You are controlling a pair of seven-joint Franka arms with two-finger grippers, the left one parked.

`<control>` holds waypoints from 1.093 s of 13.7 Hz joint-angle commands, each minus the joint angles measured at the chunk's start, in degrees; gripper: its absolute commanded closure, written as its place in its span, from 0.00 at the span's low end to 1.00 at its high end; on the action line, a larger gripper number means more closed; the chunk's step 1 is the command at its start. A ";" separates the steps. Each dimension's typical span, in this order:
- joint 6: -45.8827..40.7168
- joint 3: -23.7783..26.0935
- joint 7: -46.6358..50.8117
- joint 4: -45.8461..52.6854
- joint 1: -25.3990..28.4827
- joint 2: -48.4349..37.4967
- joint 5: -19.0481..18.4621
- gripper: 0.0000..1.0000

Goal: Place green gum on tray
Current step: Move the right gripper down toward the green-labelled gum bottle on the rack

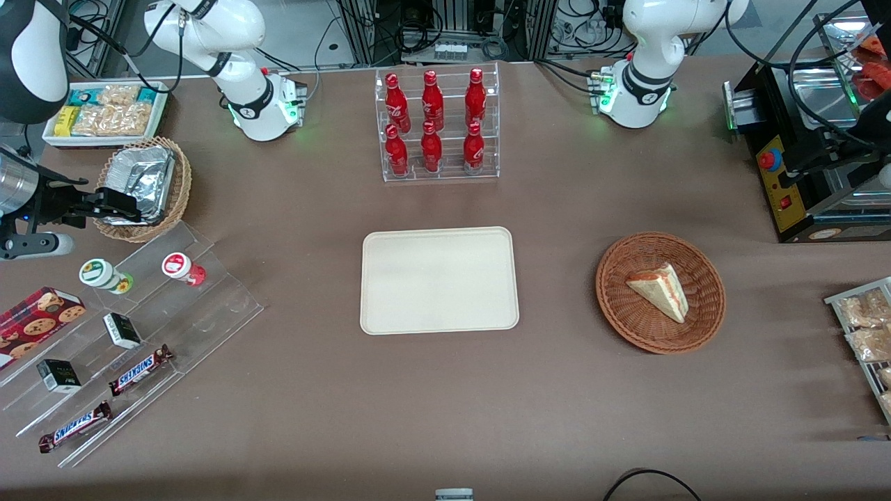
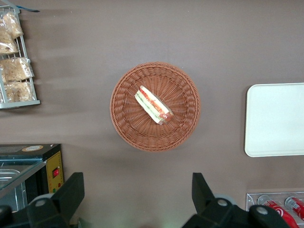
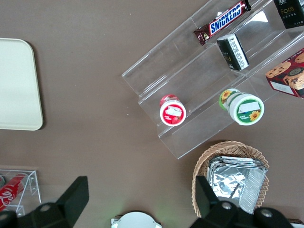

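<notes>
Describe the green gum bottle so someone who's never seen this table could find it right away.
Look toward the working arm's end of the table, at the clear stepped acrylic stand nearer the front camera than the foil-filled wicker basket, over which the open gripper hangs. Two small bottles stand on it. The green gum has a green-ringed lid and sunflower label; its neighbour, the red gum, is red.

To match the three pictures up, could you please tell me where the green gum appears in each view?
Front view: green gum stands on the clear stepped rack, beside the red-lidded gum, below the gripper.
Right wrist view: green gum on the same rack.
Left wrist view: not in it.
Shared landmark: the tray, seen in all three views.
</notes>
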 commanded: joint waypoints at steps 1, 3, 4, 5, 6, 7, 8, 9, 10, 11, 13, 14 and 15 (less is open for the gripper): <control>-0.78 -0.15 0.95 1.12 0.30 0.14 -0.44 0.00; -0.07 -0.15 0.69 0.94 0.22 0.22 -0.35 0.00; 0.36 -0.15 0.08 0.51 0.04 0.40 -0.08 0.00; 1.15 -0.23 -0.27 -0.37 -0.22 0.40 0.44 0.00; 2.38 -0.32 -1.41 -2.03 -0.31 0.31 0.53 0.00; 4.13 -0.50 -4.47 -4.13 -0.40 -0.12 0.53 0.00; 5.89 -0.67 -8.32 -6.16 -0.49 -0.48 0.53 0.00; 7.30 -0.85 -11.15 -7.74 -1.10 -0.74 0.53 0.00; 9.23 -0.94 -13.44 -9.67 -2.15 -1.18 0.53 0.00; 11.59 -1.02 -15.55 -11.87 -2.59 -2.05 0.53 0.00; 16.25 -1.11 -21.25 -15.91 -4.17 -3.46 0.53 0.00; 17.93 -1.11 -24.33 -17.06 -5.14 -3.55 0.53 0.00; 19.42 -1.03 -29.32 -17.77 -6.62 -3.21 0.53 0.00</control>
